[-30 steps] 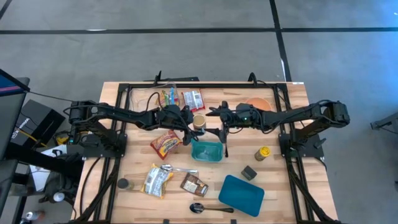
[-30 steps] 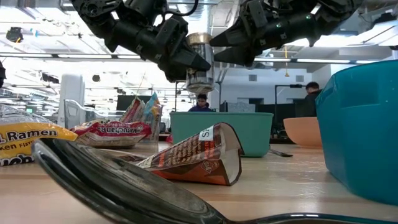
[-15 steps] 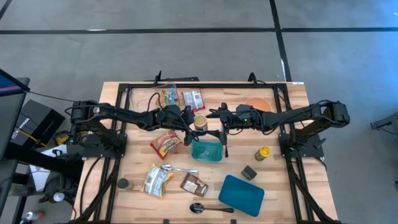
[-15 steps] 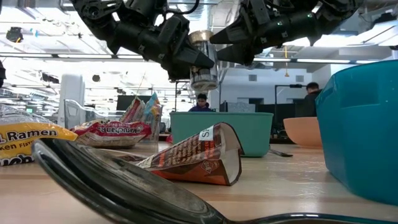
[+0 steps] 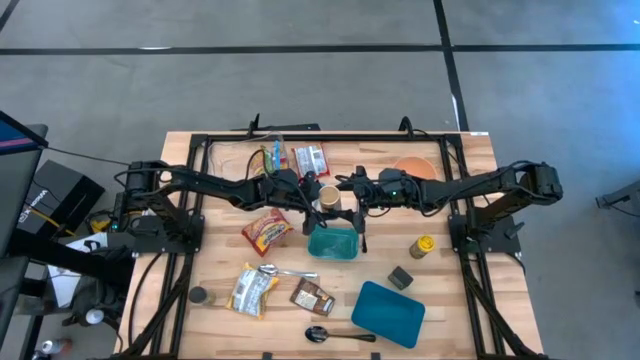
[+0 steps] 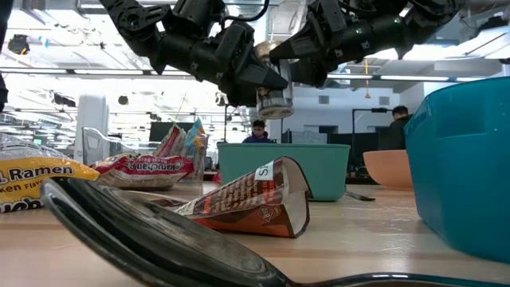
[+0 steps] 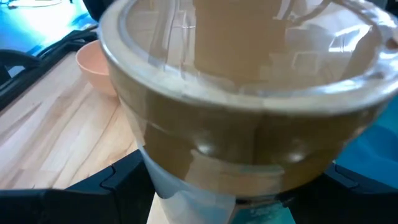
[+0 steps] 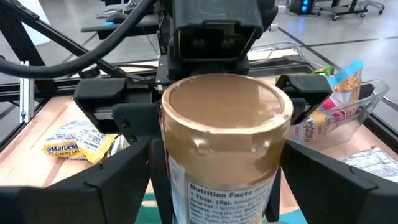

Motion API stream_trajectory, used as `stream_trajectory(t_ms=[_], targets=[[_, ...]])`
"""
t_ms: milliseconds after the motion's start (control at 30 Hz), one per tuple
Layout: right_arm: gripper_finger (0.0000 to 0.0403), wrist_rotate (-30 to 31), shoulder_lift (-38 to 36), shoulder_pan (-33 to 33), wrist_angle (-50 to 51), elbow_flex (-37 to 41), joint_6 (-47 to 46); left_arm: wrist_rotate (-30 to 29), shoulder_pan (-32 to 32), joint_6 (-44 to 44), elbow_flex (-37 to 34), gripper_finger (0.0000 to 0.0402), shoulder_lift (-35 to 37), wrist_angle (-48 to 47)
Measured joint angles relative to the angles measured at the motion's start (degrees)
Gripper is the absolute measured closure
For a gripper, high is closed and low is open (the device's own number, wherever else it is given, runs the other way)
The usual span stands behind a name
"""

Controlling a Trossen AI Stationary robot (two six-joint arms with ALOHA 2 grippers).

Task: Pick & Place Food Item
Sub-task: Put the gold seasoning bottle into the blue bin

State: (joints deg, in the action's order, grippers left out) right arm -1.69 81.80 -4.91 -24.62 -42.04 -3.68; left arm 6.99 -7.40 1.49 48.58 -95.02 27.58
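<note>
Brown jar (image 5: 326,199) aloft, left gripper (image 5: 312,196) clamping

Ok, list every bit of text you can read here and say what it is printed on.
"Ramen": yellow noodle packet, low view.
"Nutrition Facts": label of the jar held between both grippers; the lines beneath are too small to read.
"Maruchan": yellow packet on the table, right wrist view; the line under it is too blurred to read.
Print on the brown wrapper and red packet: unreadable.
</note>
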Motion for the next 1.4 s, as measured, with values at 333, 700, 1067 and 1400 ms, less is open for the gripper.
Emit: stream_trajectory(t_ms=[333,700,1067,1400], targets=[[0.0066,-0.1,0.0,0.0,-0.7,0.0,-0.9,0.0,0.8,0.0,0.0,0.0121,0.0,1.3],[0.0067,0.0,0.0,0.0,-1.2,0.0,-2.3,0.0,0.8,0.0,0.0,0.0121,-0.7,3.4],[0.0067,0.0,0.0,0.0,-2.3,0.0,-2.4,0.0,0.8,0.0,0.0,0.0121,-0.9,3.4],[0.0067,0.0,0.0,0.0,-2.6,0.0,-2.4,0.0,0.8,0.0,0.0,0.0121,-0.9,3.4]])
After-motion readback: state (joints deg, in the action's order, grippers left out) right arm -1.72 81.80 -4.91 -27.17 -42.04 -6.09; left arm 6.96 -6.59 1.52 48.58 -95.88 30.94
